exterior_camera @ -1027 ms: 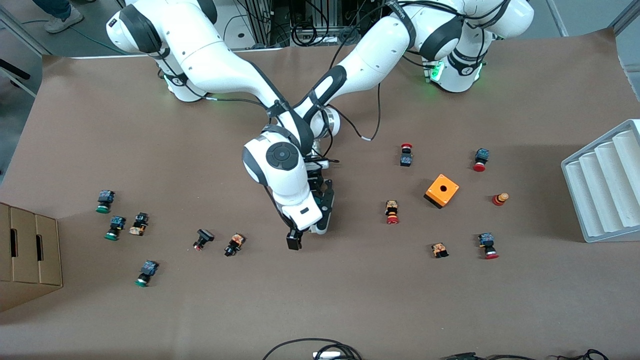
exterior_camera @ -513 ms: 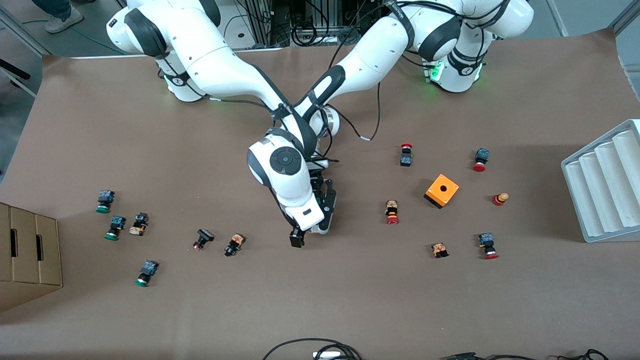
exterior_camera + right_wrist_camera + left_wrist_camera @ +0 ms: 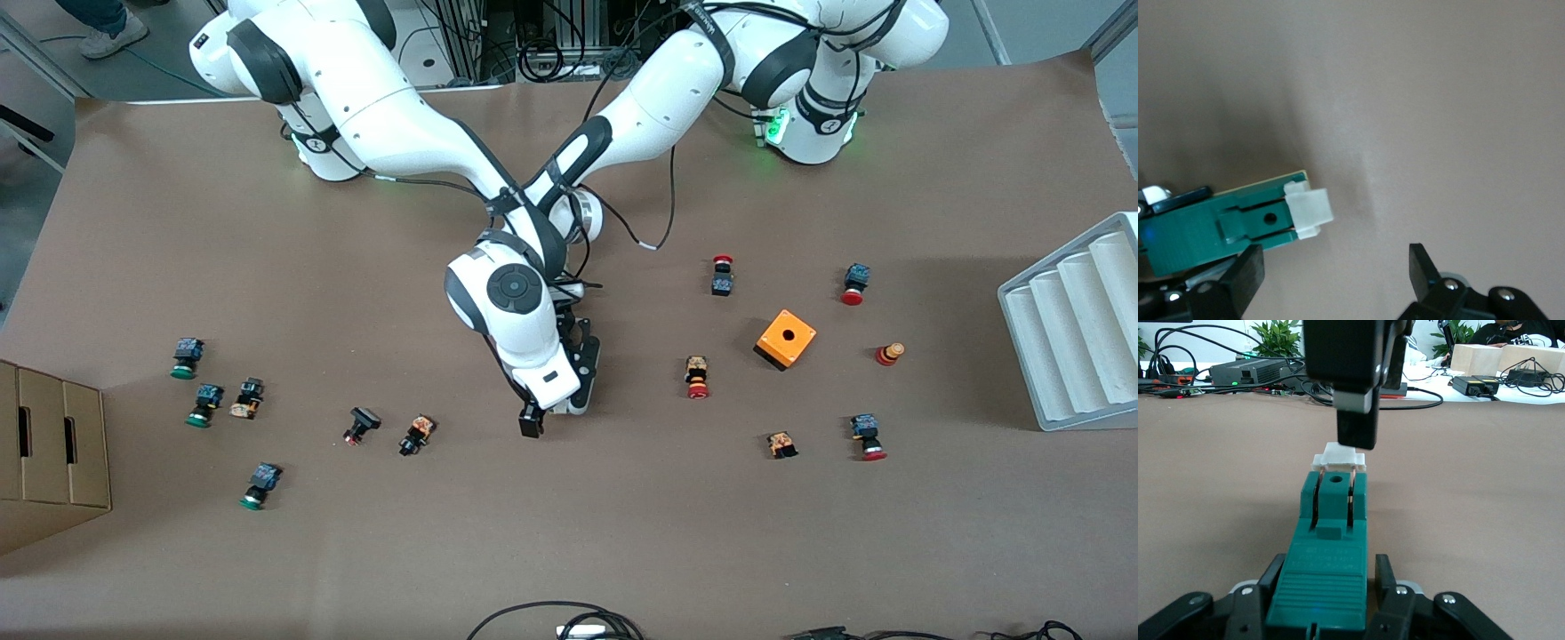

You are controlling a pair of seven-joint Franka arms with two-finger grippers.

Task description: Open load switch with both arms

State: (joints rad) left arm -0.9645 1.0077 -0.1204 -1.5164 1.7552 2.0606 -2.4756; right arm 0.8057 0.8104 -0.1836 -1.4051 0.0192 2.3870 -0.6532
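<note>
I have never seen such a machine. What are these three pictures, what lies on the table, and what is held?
Two white robot arms stand at a brown table. The wide picture comes from a high camera facing them; the two close pictures come from a camera on each wrist.

The left gripper is shut on the load switch, a narrow green block with a white piece at its end, over the middle of the table. The right gripper is open, its fingers over that white end, not yet closed on it.

On the table lie many small push-buttons with red or green caps, for example a red one and a green one, and an orange box with a hole. A grey tray and a cardboard box stand at the two ends.
</note>
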